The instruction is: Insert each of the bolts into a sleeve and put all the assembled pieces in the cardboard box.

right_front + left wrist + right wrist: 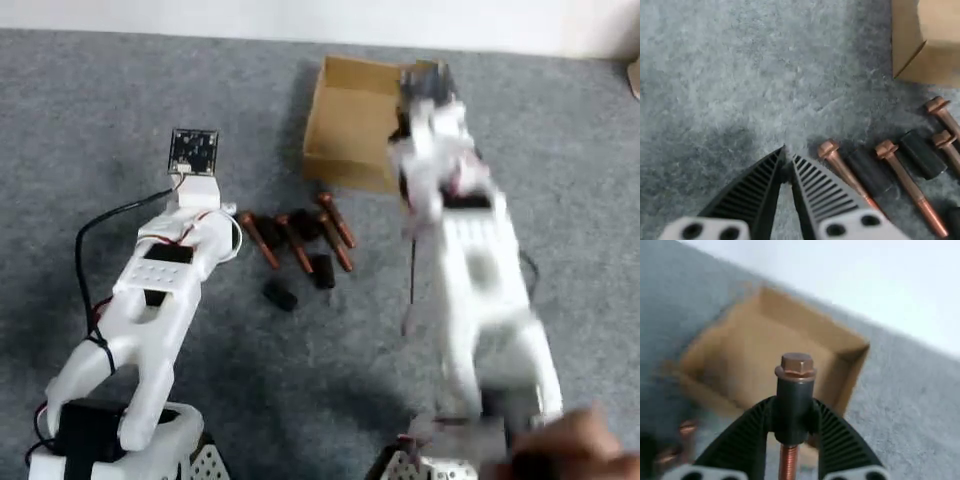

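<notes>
Right gripper clamped on a sleeve w/ bolt thru it, held over the cardboard box at the far side. Looks set for a drop. Left gripper pinched together, empty, parked just left of loose bolts & spare sleeves mid-table.

Bolts gleam copper-brown and every sleeve is matte black against a mottled grey mat flecked with lighter grey, with the box a plain tan. The left arm and right arm are white with black cables and thin red wires, while the left gripper and right gripper have black fingers patterned with fine parallel ribs. The wall is off-white.
</notes>
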